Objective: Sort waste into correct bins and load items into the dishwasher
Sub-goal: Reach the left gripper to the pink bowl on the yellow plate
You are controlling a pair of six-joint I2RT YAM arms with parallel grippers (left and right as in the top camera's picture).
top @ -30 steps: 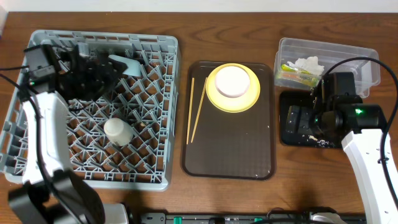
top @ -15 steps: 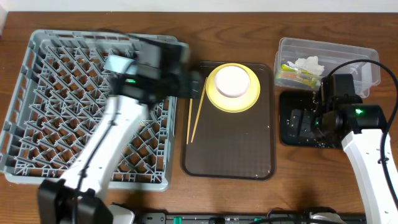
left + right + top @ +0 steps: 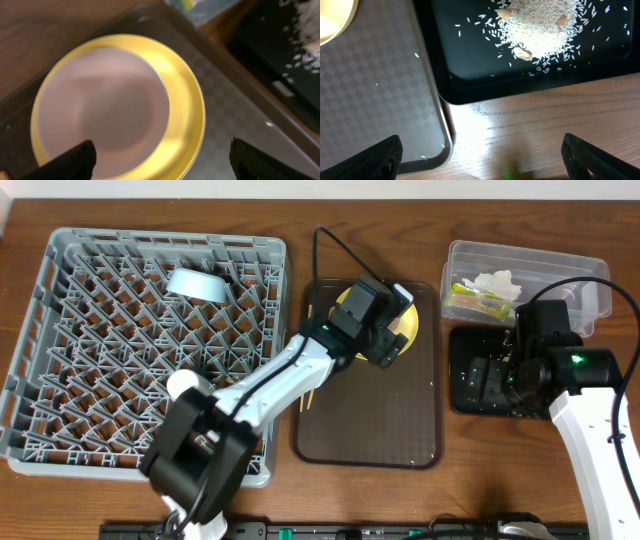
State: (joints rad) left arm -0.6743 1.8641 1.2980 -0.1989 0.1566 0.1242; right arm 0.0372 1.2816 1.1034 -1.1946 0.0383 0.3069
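Note:
My left gripper [image 3: 378, 330] [image 3: 165, 167] is open and hovers just above the round yellow plate [image 3: 409, 322] [image 3: 187, 100] on the brown serving tray [image 3: 370, 420]. A small white bowl [image 3: 100, 105] sits on the plate. A thin wooden chopstick [image 3: 309, 396] lies left of the plate, mostly under my arm. The light blue bowl [image 3: 197, 283] rests in the grey dish rack [image 3: 90, 330]. My right gripper [image 3: 490, 378] [image 3: 485, 167] is open and empty by the black tray [image 3: 470, 402] [image 3: 470, 75], which holds the rice crumbs [image 3: 540, 22]. The wrapper [image 3: 470, 298] and tissue [image 3: 497, 282] lie in the clear tub [image 3: 590, 290].
A white cup-like thing [image 3: 183, 385] stands in the rack, partly behind my left arm. The brown tray's corner [image 3: 440, 150] shows in the right wrist view, a strip of wooden table between it and the black tray.
My left arm has swung from the rack's far left across to the right and now hovers over the yellow plate. The right arm has not moved.

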